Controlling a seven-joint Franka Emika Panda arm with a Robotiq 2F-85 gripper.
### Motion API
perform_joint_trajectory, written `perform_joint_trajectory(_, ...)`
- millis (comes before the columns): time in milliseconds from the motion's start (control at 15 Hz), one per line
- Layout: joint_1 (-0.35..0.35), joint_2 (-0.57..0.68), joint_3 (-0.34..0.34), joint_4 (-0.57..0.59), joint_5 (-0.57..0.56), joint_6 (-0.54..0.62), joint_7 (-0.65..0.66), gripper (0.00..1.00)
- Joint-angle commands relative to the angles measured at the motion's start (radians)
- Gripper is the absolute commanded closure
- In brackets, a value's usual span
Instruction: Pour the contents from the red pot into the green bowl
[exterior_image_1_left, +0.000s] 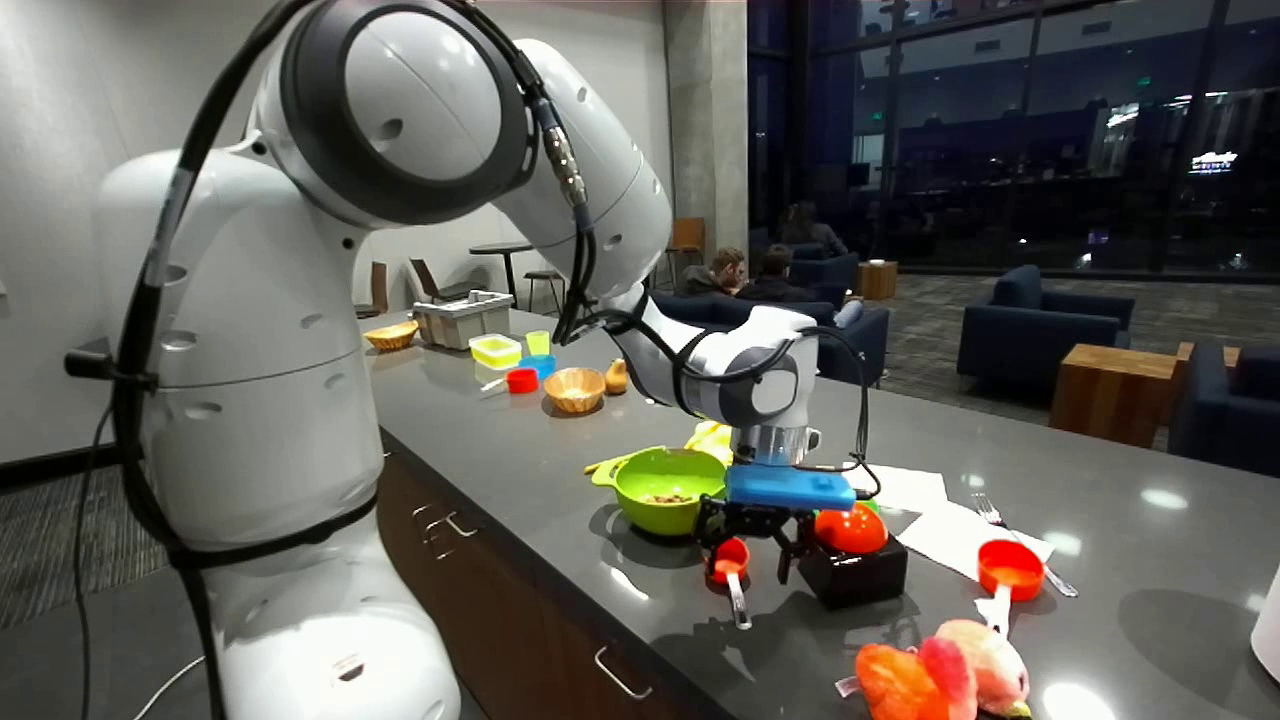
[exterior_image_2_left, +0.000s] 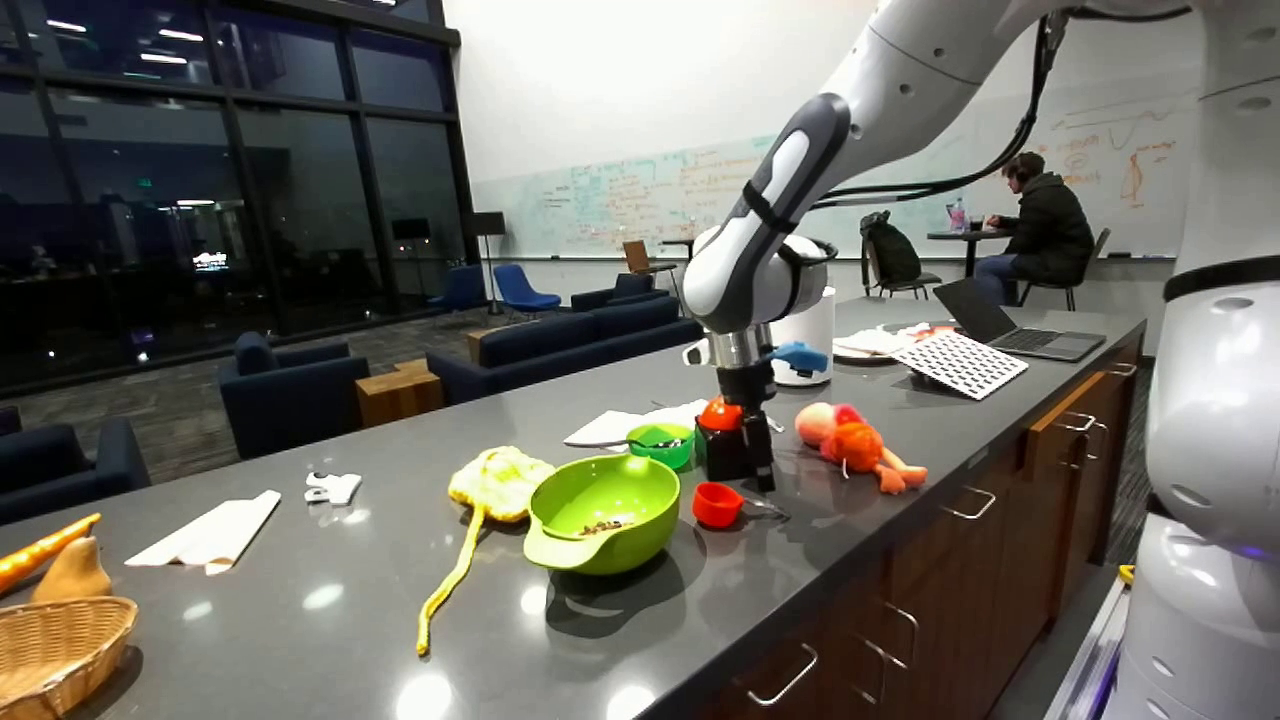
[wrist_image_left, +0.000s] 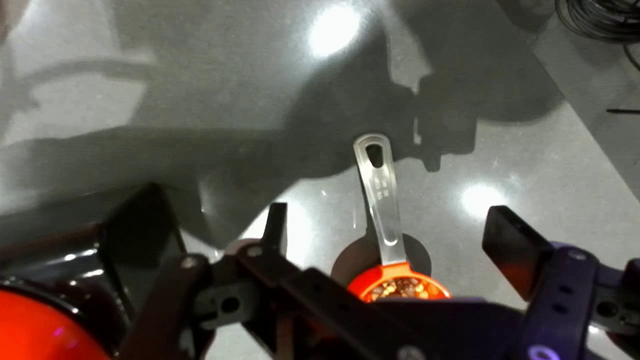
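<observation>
Beside my wide-spread, empty jaws stands the green bowl (exterior_image_2_left: 628, 545); nearer, just below them, the red pot (exterior_image_2_left: 717, 510), which looks light and rigid. Its metal handle (wrist_image_left: 381, 205) is beneath the gap between the jaws, likely slippery, so I'd clasp it mid-length. Both containers hold small brownish pieces (wrist_image_left: 402, 287).

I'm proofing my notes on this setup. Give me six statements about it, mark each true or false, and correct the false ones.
1. The red pot rests on the counter. True.
2. The red pot is gripped. False: the gripper is open, holding nothing.
3. The green bowl has small brown pieces in it. True.
4. The red pot is empty. False: the wrist view shows brown and yellowish bits inside.
5. The red ball sits on a black block. True.
6. The laptop is closed. False: the laptop stands open.
</observation>
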Motion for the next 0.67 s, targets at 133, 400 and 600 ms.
perform_joint_trajectory(133,-0.012,0.006,0.007,0.014,0.016,-0.039,-0.187,0.00)
perform_joint_trajectory(400,-0.009,0.006,0.008,-0.014,0.009,0.050,-0.164,0.00)
perform_joint_trajectory(600,-0.007,0.015,0.012,-0.032,0.015,0.140,-0.131,0.00)
